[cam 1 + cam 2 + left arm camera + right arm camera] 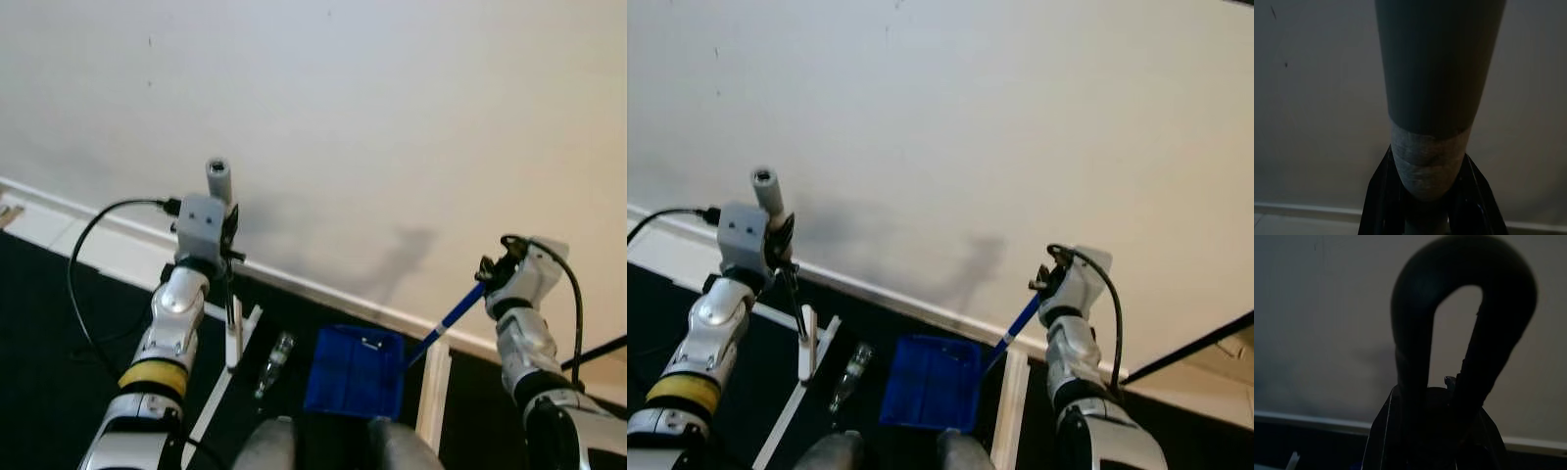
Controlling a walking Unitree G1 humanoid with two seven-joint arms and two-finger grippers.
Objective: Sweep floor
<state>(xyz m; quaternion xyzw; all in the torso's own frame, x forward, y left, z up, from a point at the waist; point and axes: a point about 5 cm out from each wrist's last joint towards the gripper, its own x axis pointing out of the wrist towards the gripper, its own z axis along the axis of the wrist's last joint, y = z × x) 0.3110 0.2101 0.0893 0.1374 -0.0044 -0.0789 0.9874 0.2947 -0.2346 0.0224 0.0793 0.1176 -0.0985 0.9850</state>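
— Where are your grippers?

— Your left gripper (228, 250) is raised at the left, its black fingers (1382, 196) closed round the grey broom handle (217, 180); the handle's top stands above the wrist, and the shaft runs down to the white broom head (234, 345) on the floor. Your right gripper (489, 271) is raised at the right, forearm upright, clamped on the looped end (1464, 318) of the blue dustpan handle (453, 313); that handle slants down to the blue dustpan (357, 372).

— And the room around you?

— A plain pale wall (372, 117) faces you, with a white skirting board (323, 292) along its foot; the floor (49, 294) is dark. The dustpan sits on it between your arms; just to its left lies a clear bottle (275, 361), beside the broom head.
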